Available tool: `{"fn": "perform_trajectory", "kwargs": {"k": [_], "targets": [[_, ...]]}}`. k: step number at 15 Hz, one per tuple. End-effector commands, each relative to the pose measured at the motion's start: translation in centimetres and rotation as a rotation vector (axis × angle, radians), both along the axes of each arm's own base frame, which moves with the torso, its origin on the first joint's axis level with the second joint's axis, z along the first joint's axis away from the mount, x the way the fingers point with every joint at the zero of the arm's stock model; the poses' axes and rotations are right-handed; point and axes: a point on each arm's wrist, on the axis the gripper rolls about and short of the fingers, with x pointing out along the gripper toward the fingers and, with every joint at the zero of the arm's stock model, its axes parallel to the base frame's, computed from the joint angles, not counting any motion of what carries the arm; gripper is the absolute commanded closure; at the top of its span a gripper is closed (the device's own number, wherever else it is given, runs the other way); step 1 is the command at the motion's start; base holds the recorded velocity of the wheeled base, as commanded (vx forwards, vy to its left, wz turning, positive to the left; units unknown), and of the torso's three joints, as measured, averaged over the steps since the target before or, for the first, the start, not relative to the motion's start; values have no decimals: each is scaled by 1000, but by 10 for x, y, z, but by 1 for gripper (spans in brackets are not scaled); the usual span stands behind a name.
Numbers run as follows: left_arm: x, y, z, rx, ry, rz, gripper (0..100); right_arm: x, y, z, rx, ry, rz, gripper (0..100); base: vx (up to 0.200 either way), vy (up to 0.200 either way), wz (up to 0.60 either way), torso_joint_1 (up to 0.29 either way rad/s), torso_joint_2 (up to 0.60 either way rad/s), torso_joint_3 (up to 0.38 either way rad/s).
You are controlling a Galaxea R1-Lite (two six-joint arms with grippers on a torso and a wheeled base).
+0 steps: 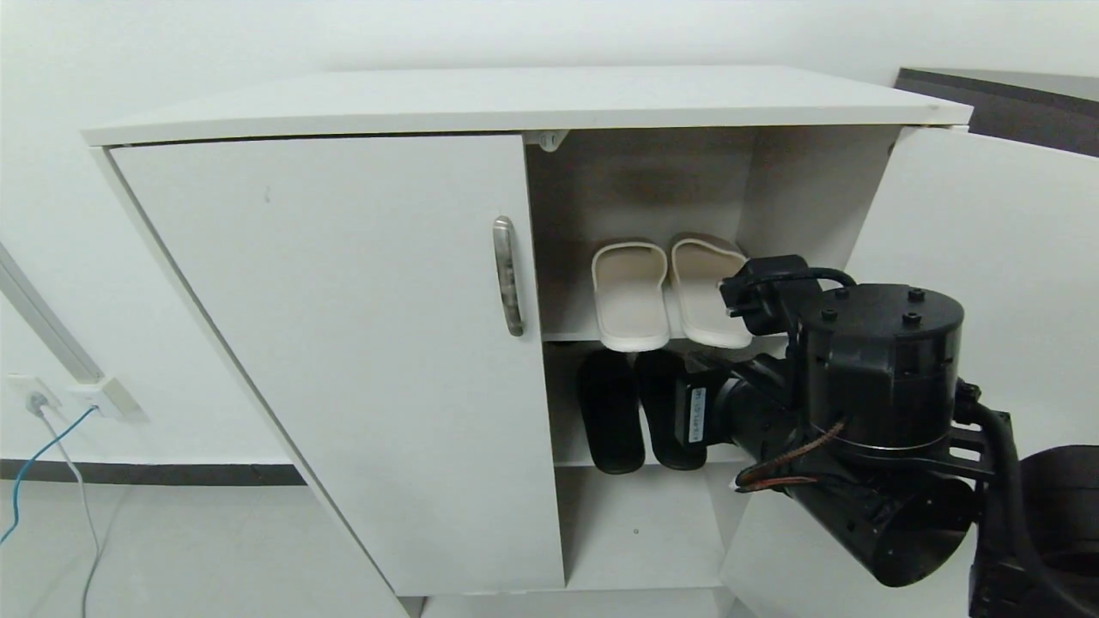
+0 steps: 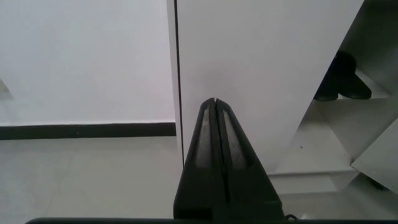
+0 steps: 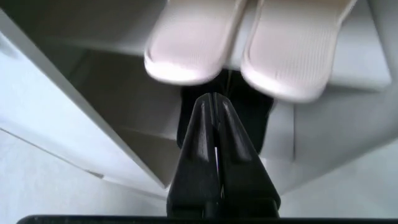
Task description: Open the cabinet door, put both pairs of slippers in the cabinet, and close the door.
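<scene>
Right wrist view: the right pincer (image 3: pixel 216 106) is shut and empty, black slippers (image 3: pixel 258 115) just beyond, white slippers (image 3: pixel 186 43) overhanging above, where they could be knocked off if it is raised.

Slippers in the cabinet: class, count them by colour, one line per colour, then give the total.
White slippers: 2
Black slippers: 2
Total: 4
</scene>
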Motion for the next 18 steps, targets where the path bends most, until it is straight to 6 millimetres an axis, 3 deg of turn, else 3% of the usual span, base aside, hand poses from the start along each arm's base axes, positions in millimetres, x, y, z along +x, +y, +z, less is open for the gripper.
{"fn": "perform_trajectory", "kwargs": {"k": [1, 14, 18], "targets": [[0, 0, 0, -1, 1, 0, 100, 1, 2, -4, -9, 7, 1, 100, -200, 0, 0, -7, 2, 7], [0, 0, 0, -1, 1, 0, 100, 18, -10, -18, -31, 56, 28, 100, -200, 0, 0, 2, 3, 4], [0, 0, 0, -2, 1, 1, 100, 17, -12, -21, -44, 63, 28, 100, 0, 0, 0, 0, 0, 0]]}}
